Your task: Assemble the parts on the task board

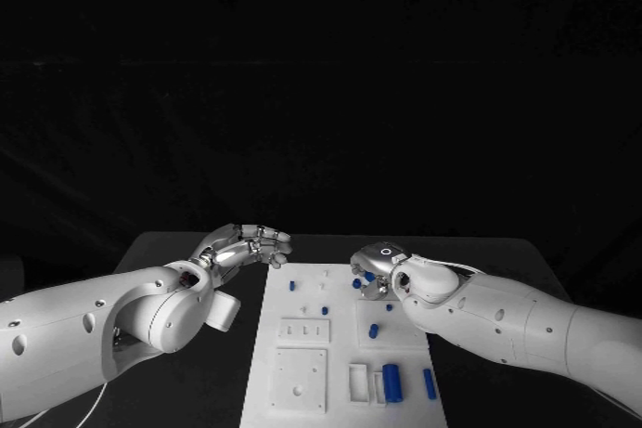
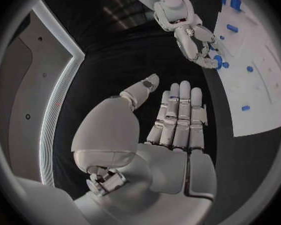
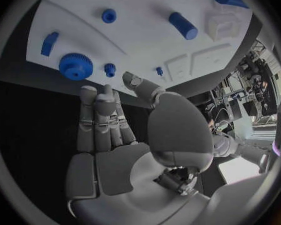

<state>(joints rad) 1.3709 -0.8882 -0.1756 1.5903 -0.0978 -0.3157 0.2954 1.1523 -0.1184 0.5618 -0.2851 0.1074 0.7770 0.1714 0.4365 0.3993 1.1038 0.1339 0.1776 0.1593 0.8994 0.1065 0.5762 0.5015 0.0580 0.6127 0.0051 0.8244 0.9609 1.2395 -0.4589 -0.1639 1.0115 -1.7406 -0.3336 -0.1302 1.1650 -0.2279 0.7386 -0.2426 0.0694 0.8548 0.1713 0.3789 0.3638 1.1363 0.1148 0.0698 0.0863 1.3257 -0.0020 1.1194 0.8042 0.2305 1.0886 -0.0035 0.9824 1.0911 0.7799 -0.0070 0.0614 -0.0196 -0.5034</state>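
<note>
The white task board (image 1: 301, 391) lies in the middle of the black table, with several small blue parts on it. My left hand (image 1: 248, 243) hovers over the table just off the board's far left corner; its palm (image 2: 175, 130) is flat, the fingers straight, and it holds nothing. My right hand (image 1: 378, 265) hangs over the board's far right part, also empty, with curled fingers (image 3: 100, 117). Just beyond those fingertips lie a blue toothed wheel (image 3: 75, 66) and a small blue peg (image 3: 109, 69). A blue cylinder (image 1: 392, 382) stands near the board's front.
White raised blocks (image 1: 302, 368) sit on the board's near left half. A slim blue bar (image 1: 430, 383) lies by its right edge, and a blue peg (image 1: 373, 331) stands mid-board. Bare black table (image 1: 181, 252) extends to either side of the board.
</note>
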